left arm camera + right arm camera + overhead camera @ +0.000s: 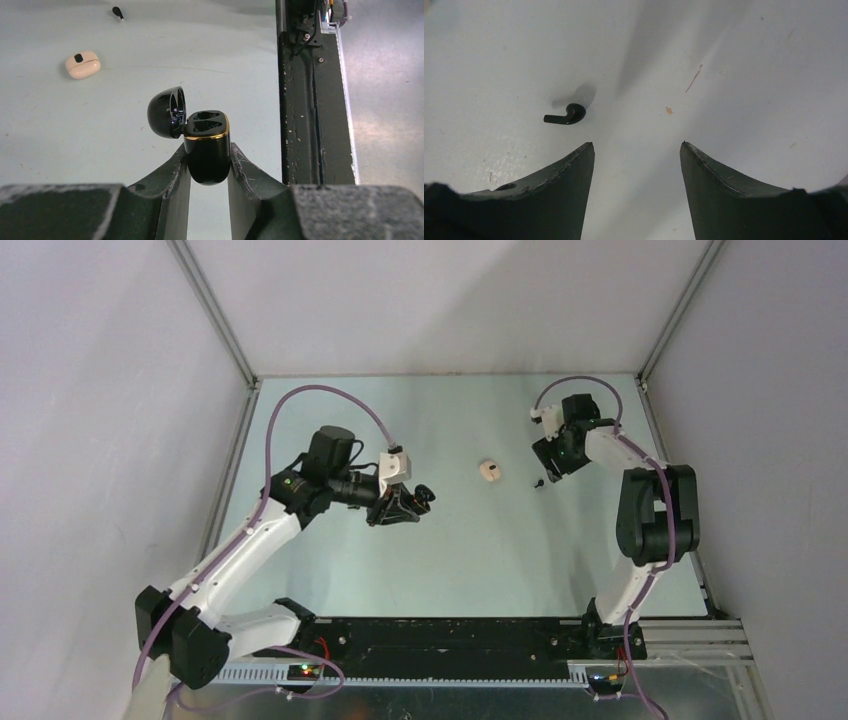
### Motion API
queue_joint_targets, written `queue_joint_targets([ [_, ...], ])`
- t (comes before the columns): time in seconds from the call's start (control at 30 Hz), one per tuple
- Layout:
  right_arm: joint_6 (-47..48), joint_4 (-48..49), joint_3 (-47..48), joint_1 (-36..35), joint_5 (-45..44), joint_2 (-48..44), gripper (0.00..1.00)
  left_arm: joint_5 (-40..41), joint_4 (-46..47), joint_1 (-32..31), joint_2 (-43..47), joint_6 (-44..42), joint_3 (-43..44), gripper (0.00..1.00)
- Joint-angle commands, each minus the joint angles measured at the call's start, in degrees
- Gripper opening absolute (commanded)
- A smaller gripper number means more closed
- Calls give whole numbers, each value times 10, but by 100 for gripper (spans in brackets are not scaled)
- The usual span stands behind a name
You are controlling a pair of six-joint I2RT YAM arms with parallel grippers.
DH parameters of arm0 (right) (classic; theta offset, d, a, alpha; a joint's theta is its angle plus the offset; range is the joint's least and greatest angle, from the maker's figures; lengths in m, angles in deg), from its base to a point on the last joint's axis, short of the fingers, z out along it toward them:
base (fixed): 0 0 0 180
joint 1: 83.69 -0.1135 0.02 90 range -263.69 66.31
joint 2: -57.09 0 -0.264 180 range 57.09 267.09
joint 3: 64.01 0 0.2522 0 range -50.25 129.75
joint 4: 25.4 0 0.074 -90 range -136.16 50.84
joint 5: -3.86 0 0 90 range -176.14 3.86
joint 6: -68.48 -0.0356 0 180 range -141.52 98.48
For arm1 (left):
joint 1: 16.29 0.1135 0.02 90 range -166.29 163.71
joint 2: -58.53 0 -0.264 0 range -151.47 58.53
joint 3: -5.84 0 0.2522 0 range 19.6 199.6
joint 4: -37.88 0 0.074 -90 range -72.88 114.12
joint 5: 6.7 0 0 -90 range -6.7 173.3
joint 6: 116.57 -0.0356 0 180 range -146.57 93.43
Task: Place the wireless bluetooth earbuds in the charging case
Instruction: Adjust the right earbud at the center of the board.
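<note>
Earbuds in view come to one: a black earbud (566,115) lying on its side on the pale grey-green surface (450,560), stem pointing away from the bud, just beyond and to one side of the right arm's fingers (569,185). Those fingers stand wide apart with nothing between them, hovering over bare surface flecked with small specks and a short reddish scratch. The left arm's fingers (172,185) are clamped on the lower half of a black charging case (207,150) — gold-rimmed, held upright, its lid (167,111) swung open to the side, two dark wells showing. From above, a peach-beige case (490,472), closed, rests on the surface between the two arms, the black earbud near it toward the right arm. Plain pale walls (430,300) box the surface in, with metal frame posts (213,315) rising at the far corners; a black mounting rail (450,635) runs along the near edge.
</note>
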Motion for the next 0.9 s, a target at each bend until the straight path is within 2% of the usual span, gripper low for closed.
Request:
queue_joint_targets([
  [0.0,9,-11,22,-16,-42,23,67,-2,40,0,16,9,-10,0],
  [0.3,0,-12,22,-40,-37,47,67,5,46,-10,14,8,-18,0],
  [0.47,-28,26,22,-45,-35,46,66,7,49,-13,11,8,-22,0],
  [0.87,-42,143,-12,-92,-142,30,65,19,53,-27,4,3,-26,0],
])
